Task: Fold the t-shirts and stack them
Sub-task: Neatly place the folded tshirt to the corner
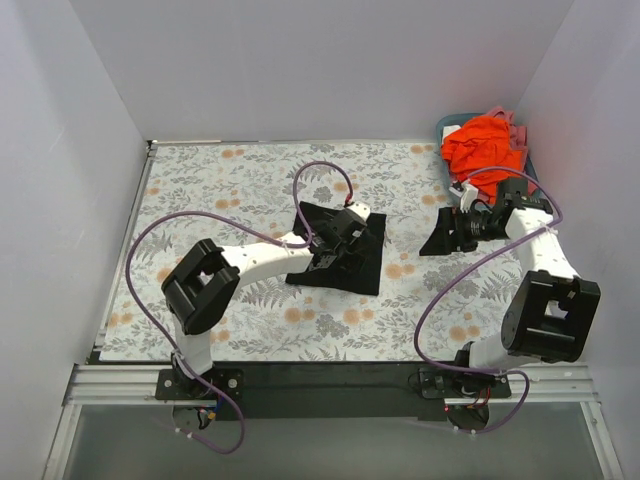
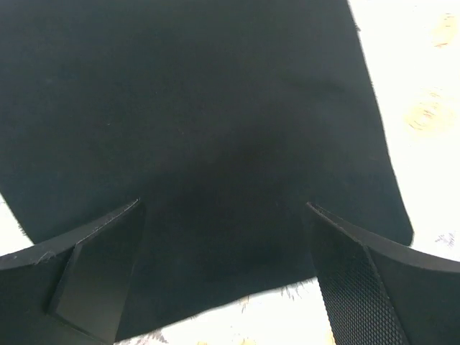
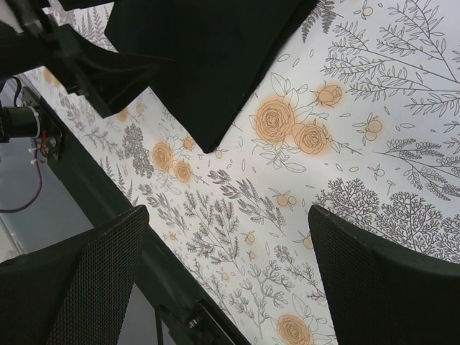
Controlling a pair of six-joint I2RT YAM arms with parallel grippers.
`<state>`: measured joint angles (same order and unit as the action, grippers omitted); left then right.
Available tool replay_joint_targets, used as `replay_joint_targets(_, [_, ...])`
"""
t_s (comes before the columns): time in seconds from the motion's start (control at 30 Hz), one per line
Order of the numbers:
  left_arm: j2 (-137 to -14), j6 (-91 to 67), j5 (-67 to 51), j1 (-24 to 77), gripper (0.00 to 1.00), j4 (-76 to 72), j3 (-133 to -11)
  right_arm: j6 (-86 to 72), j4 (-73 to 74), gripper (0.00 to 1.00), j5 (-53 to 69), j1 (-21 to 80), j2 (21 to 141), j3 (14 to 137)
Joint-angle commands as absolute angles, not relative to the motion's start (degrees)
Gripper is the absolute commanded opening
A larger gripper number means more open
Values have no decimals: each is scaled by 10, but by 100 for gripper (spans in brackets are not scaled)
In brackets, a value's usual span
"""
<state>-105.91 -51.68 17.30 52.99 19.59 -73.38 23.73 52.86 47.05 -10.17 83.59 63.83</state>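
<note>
A black t-shirt (image 1: 350,268) lies folded flat in the middle of the floral table cover. It fills the left wrist view (image 2: 201,108), and its corner shows in the right wrist view (image 3: 208,65). My left gripper (image 1: 335,248) is open just above the shirt near its edge, with a finger on either side (image 2: 223,251) and nothing between them. My right gripper (image 1: 438,236) is open and empty above bare table cover (image 3: 230,266), to the right of the black shirt. An orange-red shirt (image 1: 483,150) is bunched in the basket at the back right, with some pink cloth (image 1: 516,124) behind it.
The teal basket (image 1: 446,124) stands in the back right corner against the white walls. A floral cover (image 1: 230,180) spreads over the table. The black rail (image 1: 320,378) runs along the near edge. The left arm (image 3: 72,57) shows in the right wrist view.
</note>
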Motion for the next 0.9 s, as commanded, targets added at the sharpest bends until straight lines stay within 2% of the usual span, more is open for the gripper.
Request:
replay_joint_targets(0.0, [-1092,-534,185,508,91,186,-726,235,532,98,483,-107,841,642])
replay_joint_targets(0.17, [-1121,-538,98,420,91,208,-724,239,535,98,472,-114,847,650])
replay_joint_targets(0.33, [-1100,-501,91,332,91,241,-707,243,536,98,473,-117,858,656])
replay_joint_targets(0.57, [-1067,-440,78,134,92,268,-683,249,533,98,478,-118,871,654])
replay_joint_targets(0.87, [-1115,-247,16,-63,95,254,-714,251,534,99,479,-119,875,653])
